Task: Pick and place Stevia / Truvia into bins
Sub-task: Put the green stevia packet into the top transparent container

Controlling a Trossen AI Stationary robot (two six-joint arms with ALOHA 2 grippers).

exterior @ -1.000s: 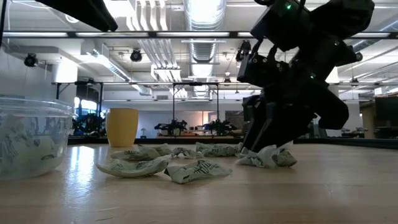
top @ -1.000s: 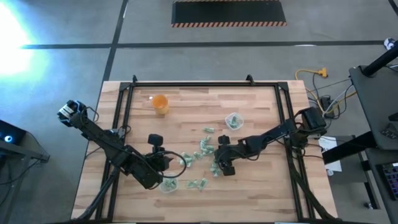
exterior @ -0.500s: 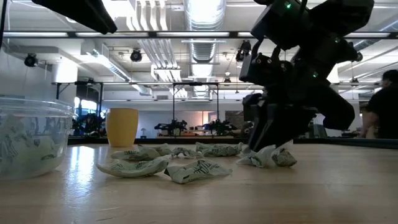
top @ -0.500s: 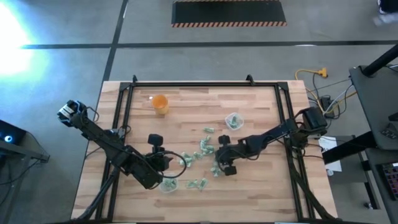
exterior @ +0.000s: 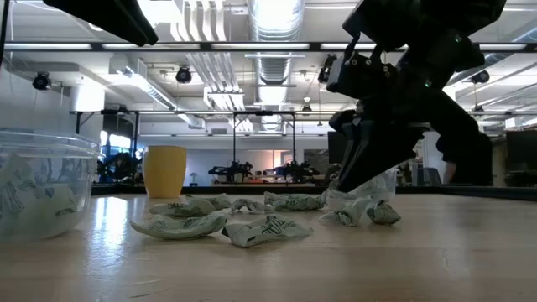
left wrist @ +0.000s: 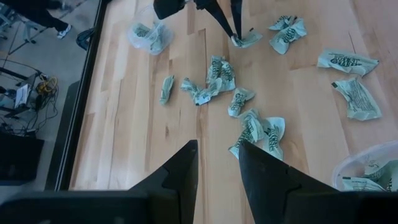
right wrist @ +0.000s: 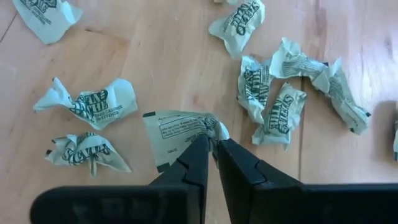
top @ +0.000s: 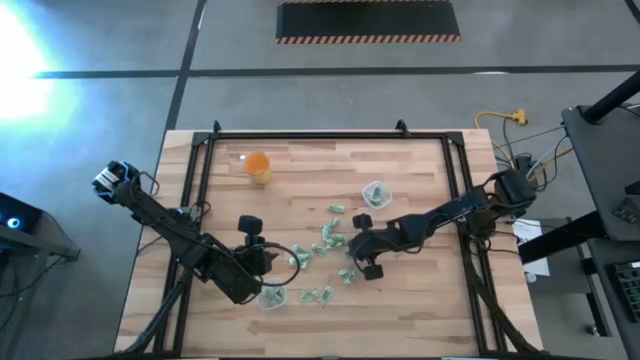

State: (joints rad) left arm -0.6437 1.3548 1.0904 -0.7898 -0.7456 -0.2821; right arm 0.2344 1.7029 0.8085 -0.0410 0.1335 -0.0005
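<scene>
Several crumpled green-and-white Stevia sachets (top: pixel 325 240) lie scattered on the wooden table. One clear cup bin (top: pixel 376 194) stands toward the far right. The other bin (top: pixel 270 297), with sachets inside, stands near the front edge. My right gripper (right wrist: pixel 212 140) is low over the scatter and shut on one sachet (right wrist: pixel 177 134). My left gripper (left wrist: pixel 217 146) hangs open in the air above the near bin (left wrist: pixel 373 171), with nothing between its fingers. My right gripper pinches the sachet's crumpled end (right wrist: pixel 214 127) between its two fingertips. The fingers slant down from the table's right. The rest of the sachet (exterior: pixel 376 186) hangs below and beside them; whether it is clear of the table, I cannot tell.
An orange cup (top: pixel 258 167) stands at the far left of the table. Black rails (top: pixel 300 137) frame the tabletop. More sachets (right wrist: pixel 273 115) lie close around the held one. Bare wood lies along the far side and right side.
My right gripper has shut on the sachet and risen a little, drawing the sachet's pinched end up from the table.
</scene>
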